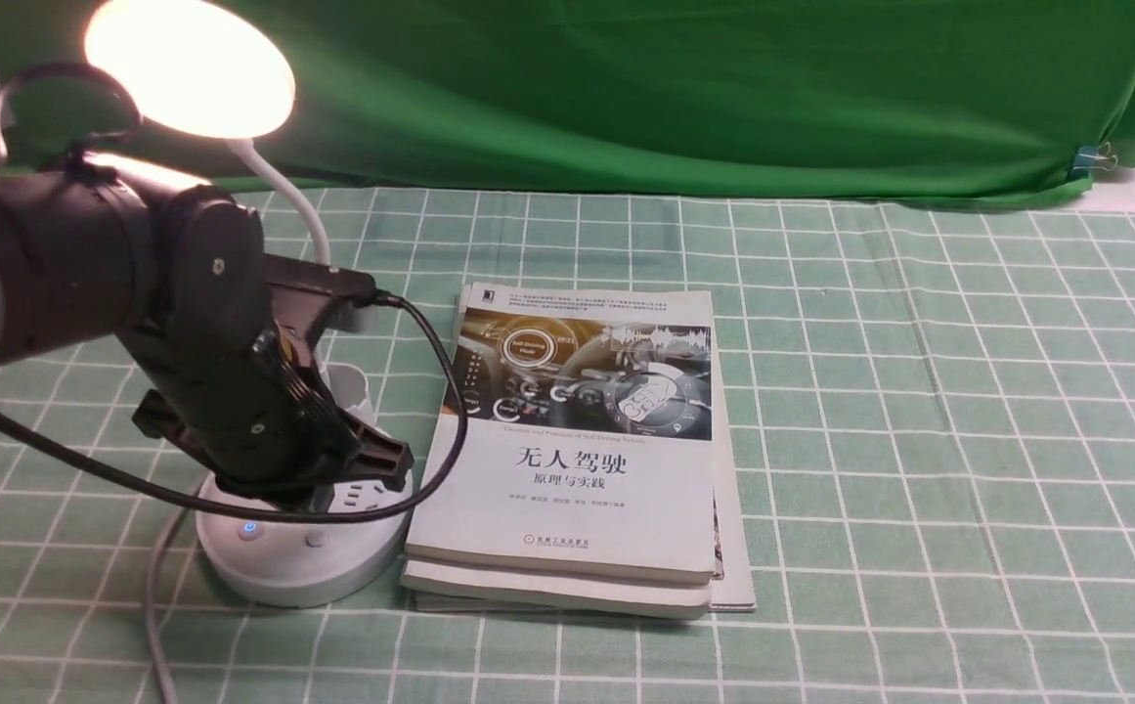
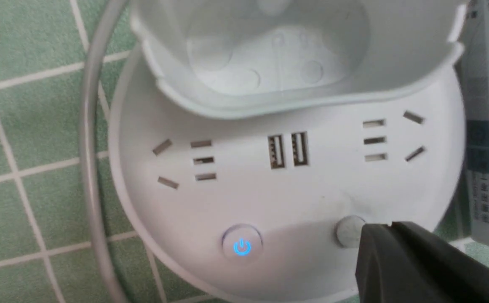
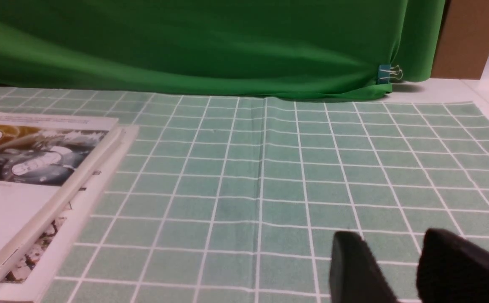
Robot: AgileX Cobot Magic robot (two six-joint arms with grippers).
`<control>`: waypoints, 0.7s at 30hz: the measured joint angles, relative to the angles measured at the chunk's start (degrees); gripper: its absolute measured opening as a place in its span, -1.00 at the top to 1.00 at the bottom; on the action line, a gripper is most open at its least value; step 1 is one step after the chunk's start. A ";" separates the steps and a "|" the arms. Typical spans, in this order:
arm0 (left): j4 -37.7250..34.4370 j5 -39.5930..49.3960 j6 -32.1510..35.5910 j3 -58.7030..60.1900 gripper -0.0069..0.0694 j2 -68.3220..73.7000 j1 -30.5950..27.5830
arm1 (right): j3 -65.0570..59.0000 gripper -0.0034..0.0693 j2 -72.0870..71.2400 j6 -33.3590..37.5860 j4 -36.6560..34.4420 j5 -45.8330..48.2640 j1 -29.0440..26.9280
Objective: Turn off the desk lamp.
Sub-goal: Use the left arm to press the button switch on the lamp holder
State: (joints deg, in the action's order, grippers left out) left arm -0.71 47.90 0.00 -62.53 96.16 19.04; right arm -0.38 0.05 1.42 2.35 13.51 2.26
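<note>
The desk lamp stands at the near left of the table, and its round head point(image 1: 191, 64) glows brightly. Its white round base point(image 1: 303, 567) carries sockets, a blue-lit power button point(image 2: 241, 246) and a plain grey button point(image 2: 347, 230). The cup holder point(image 2: 269, 54) sits behind the sockets. My left gripper point(image 2: 389, 227) is shut, its tips pressed together right at the edge of the grey button. In the front view the left gripper point(image 1: 327, 501) hangs low over the base. My right gripper point(image 3: 391, 235) is open above bare cloth, holding nothing, and does not show in the front view.
A stack of books point(image 1: 582, 450) lies just right of the lamp base. The lamp's grey cable point(image 1: 161, 587) runs off the near left edge. A green backdrop point(image 1: 684, 88) closes the far side, with a binder clip point(image 1: 1093, 156) on it. Green checked cloth covers the table.
</note>
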 joint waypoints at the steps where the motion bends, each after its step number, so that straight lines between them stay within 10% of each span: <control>1: 0.00 -0.04 0.00 0.00 0.81 0.67 0.00 | 0.00 0.24 0.00 0.00 0.00 0.00 0.00; 21: -0.70 2.34 0.00 1.05 0.81 -4.03 0.23 | 0.00 0.24 0.00 0.00 0.00 0.00 0.00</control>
State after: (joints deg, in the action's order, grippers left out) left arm -1.41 50.24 0.00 -61.48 92.13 19.27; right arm -0.38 0.05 1.42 2.35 13.51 2.26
